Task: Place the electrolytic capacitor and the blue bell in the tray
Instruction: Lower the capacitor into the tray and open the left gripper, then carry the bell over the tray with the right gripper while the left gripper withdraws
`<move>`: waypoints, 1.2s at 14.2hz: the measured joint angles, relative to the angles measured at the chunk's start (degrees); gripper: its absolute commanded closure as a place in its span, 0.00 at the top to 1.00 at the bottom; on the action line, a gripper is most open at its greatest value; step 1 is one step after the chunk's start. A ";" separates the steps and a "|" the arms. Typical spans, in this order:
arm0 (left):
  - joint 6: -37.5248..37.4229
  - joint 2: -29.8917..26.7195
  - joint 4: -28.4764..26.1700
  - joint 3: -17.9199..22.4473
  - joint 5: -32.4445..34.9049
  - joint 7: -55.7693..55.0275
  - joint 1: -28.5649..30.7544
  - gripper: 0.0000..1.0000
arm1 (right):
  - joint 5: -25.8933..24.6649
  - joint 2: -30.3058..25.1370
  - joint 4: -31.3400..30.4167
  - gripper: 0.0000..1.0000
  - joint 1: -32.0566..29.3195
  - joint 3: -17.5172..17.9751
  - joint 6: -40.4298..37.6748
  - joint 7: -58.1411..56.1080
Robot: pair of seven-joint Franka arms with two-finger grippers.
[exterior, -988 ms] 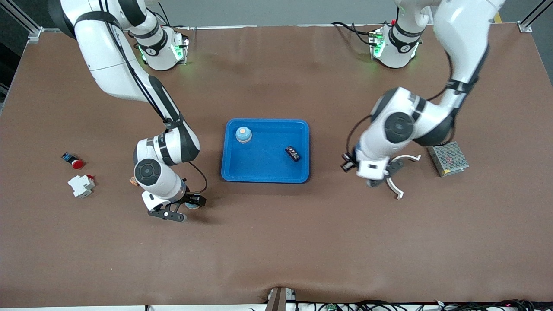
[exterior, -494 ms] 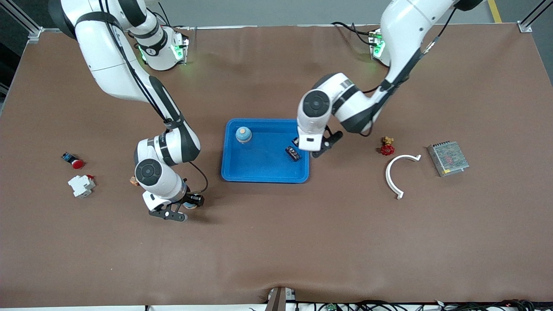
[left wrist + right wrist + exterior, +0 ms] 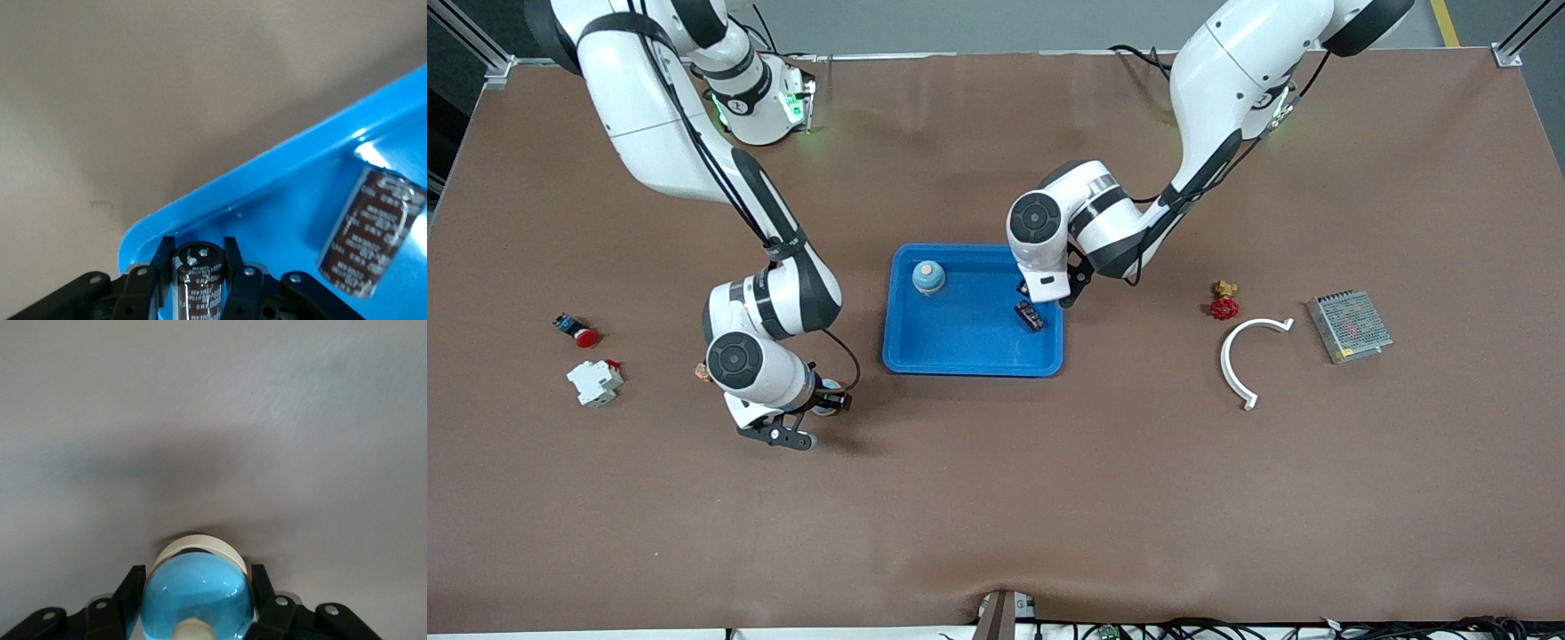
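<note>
Brown covering lay over the table point(image 3: 996, 498). Toward the right arm's end, the right gripper point(image 3: 818, 411) had its fingers point(image 3: 131, 593) clamped on a blue bell point(image 3: 197, 597). Beside it, the tray point(image 3: 960, 363) held another bell point(image 3: 928, 277) and a capacitor point(image 3: 1029, 316). Over the tray, the left gripper point(image 3: 197, 267) pinched an electrolytic capacitor point(image 3: 198, 280).

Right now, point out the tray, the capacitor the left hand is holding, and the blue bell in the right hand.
tray point(image 3: 960, 356): front view, brown covering near its rim.
held capacitor point(image 3: 199, 283): left wrist view, its dark sleeve between the fingers.
blue bell in the right hand point(image 3: 197, 597): right wrist view, its glossy dome.
</note>
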 measured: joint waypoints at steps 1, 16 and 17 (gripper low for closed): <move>0.00 0.38 0.38 0.12 0.00 -1.99 0.01 0.10 | 1.35 -1.27 -0.04 0.00 0.15 0.43 -1.12 0.23; -15.79 -0.68 16.22 1.22 3.20 2.90 3.21 1.00 | 3.39 -10.72 -13.38 0.00 15.37 1.65 6.41 25.95; -16.53 -1.22 16.62 1.24 3.20 4.77 4.21 1.00 | 3.39 -10.72 -14.85 0.00 15.37 1.65 8.27 25.95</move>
